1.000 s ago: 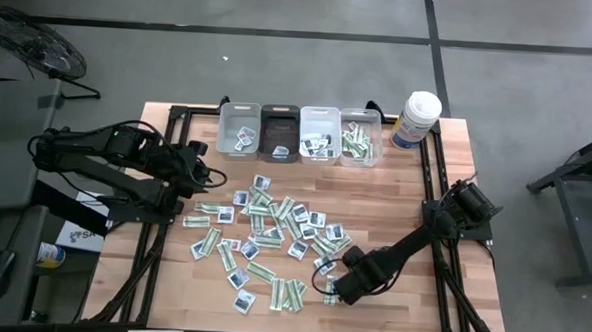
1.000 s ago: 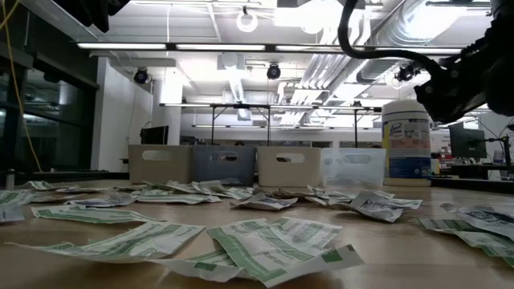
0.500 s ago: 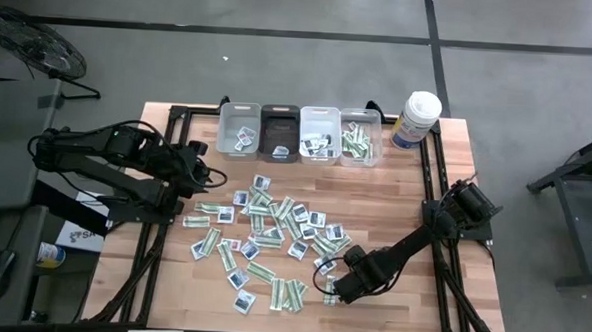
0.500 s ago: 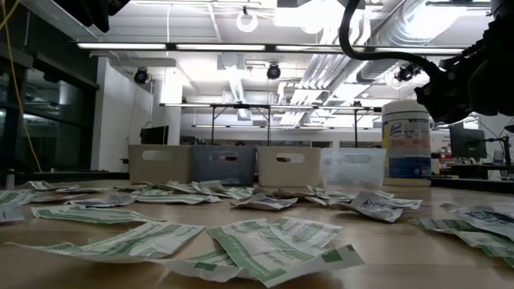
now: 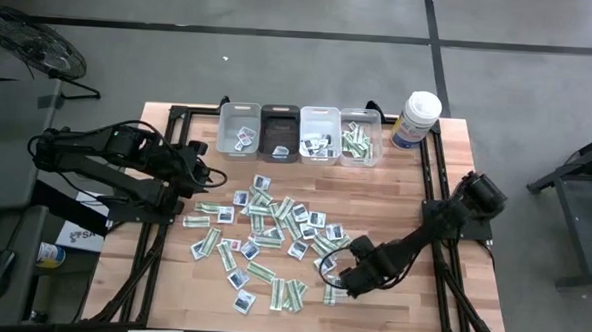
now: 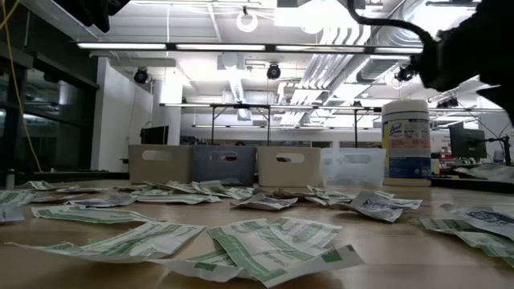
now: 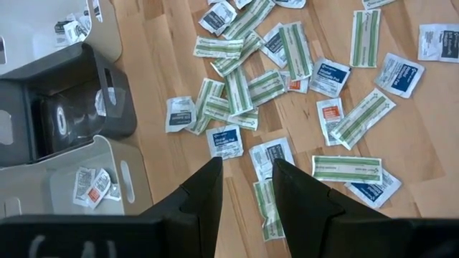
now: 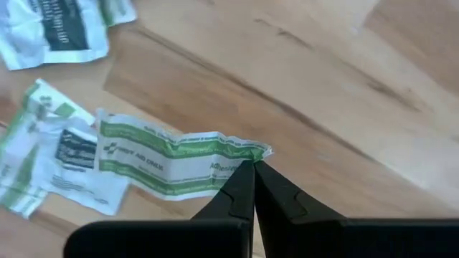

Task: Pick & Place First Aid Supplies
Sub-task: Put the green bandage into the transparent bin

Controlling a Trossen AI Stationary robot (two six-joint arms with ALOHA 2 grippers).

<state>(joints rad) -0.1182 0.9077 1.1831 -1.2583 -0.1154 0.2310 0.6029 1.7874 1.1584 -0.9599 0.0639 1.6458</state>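
Several small flat packets, green-and-white strips and squarish white ones, lie scattered on the wooden table. My right gripper is at the pile's near right edge, shut on a green-and-white strip packet. My left gripper hangs open and empty over the table's left side, left of the pile; its wrist view shows its fingertips apart above the packets. My right gripper pinches the strip packet's near end between its two fingertips, only at the very edge. The fingers lie at the end of the strip. The strip runs away from the fingers, rippled; its other end is over other packets.
Four small bins stand in a row at the table's far edge, with a few packets inside. A tall white canister with a blue label stands at the far right. Bare wood lies to the right of the pile.
My right gripper has gone up and a little toward the table's far right; in the low view its arm has risen toward the top of the picture. My left arm has kept still.
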